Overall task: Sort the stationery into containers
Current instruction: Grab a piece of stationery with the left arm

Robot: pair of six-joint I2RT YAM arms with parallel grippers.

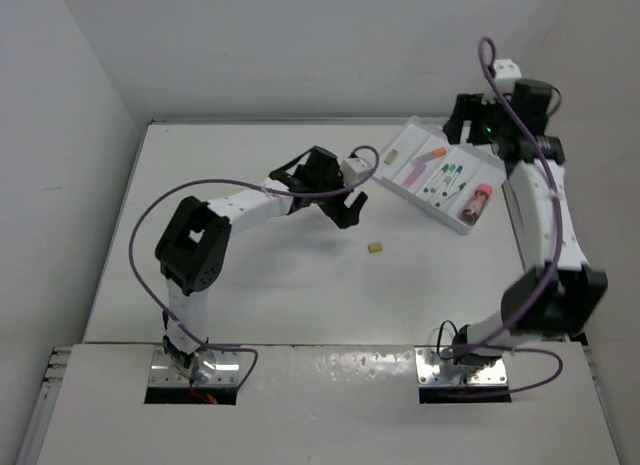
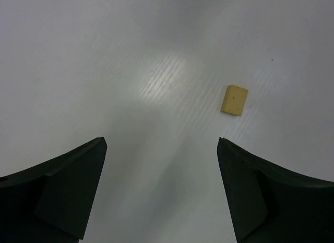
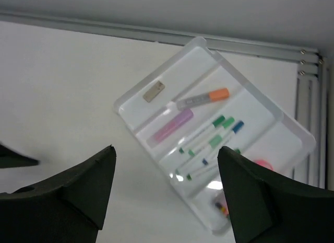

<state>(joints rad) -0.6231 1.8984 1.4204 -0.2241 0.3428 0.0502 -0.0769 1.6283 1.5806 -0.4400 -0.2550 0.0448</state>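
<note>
The table (image 1: pixel 250 285) was a matte white surface boxed in by plain white walls (image 1: pixel 300 45) on the left, far and right sides, with a grey metal rail (image 3: pixel 156 35) along its far edge and the arms' base plates (image 1: pixel 195 370) on a glossier near ledge. The white tray (image 1: pixel 414 124) sat at the far right of the table, turned at an angle to the table edges, its longer side running from far left to near right in the top view. Its dividers ran across that, and the orange-capped marker (image 3: pixel 203 99), lilac stick (image 3: pixel 172 127) and green-capped pens (image 3: pixel 209 134) lay parallel along them, caps towards the far-right rim in the right wrist view. A tan eraser (image 3: pixel 154 91) lay in the end compartment. A second beige eraser (image 1: pixel 375 248) lay loose on the bare table in front of the tray, well apart from it, slightly tilted. The left gripper (image 1: pixel 360 190) hung above the table just short of that eraser, jaws spread wide and empty. The right gripper (image 3: pixel 167 150) was above the tray's far side, jaws also well apart, holding nothing.
</note>
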